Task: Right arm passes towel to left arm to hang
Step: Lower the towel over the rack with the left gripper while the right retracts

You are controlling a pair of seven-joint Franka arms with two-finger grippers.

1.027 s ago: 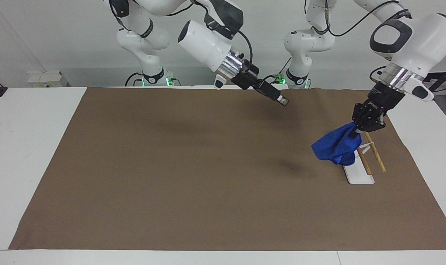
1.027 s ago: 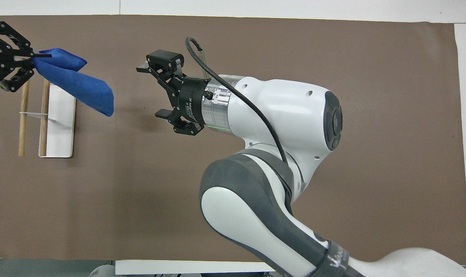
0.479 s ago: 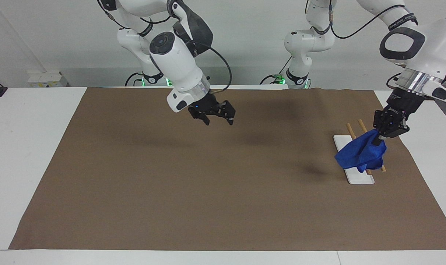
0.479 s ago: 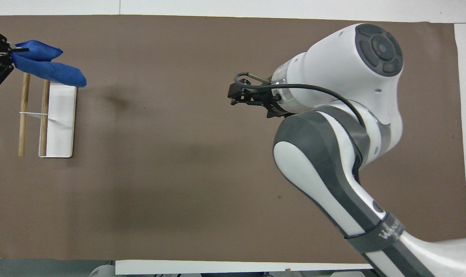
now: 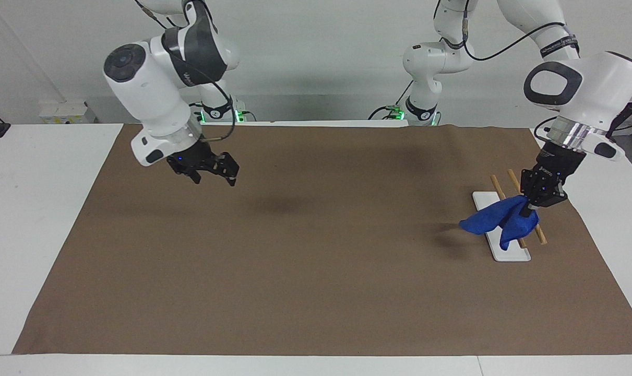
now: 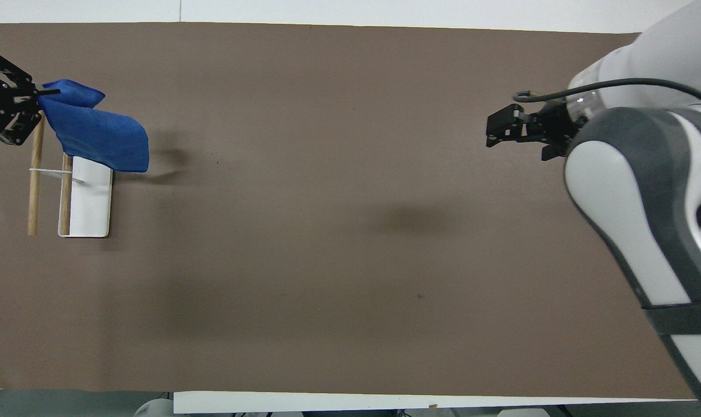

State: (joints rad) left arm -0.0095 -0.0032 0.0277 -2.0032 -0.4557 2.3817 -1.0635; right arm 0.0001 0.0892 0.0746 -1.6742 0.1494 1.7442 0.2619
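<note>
The left gripper (image 5: pixel 531 209) is shut on one end of the bright blue towel (image 5: pixel 496 222). It holds the towel in the air over the rack's two wooden rods (image 5: pixel 503 189). The towel droops toward the table's middle, over the rack's white base (image 5: pixel 510 253). In the overhead view the left gripper (image 6: pixel 37 101) is at the edge of the picture. There the towel (image 6: pixel 98 133) covers the end of the rack base (image 6: pixel 87 202) that is farther from the robots. The right gripper (image 5: pixel 215 180) is open and empty, over the mat near the right arm's end; it also shows in the overhead view (image 6: pixel 492 132).
A brown mat (image 5: pixel 316 271) covers most of the white table (image 5: pixel 28 209). The rack's rods (image 6: pixel 35 174) run front to back on the table. The right arm's elbow (image 6: pixel 634 202) fills one side of the overhead view.
The right arm has swung, empty and open, from the table's middle to its own end. The left gripper carried the towel out over the rods, then back a little and lower.
</note>
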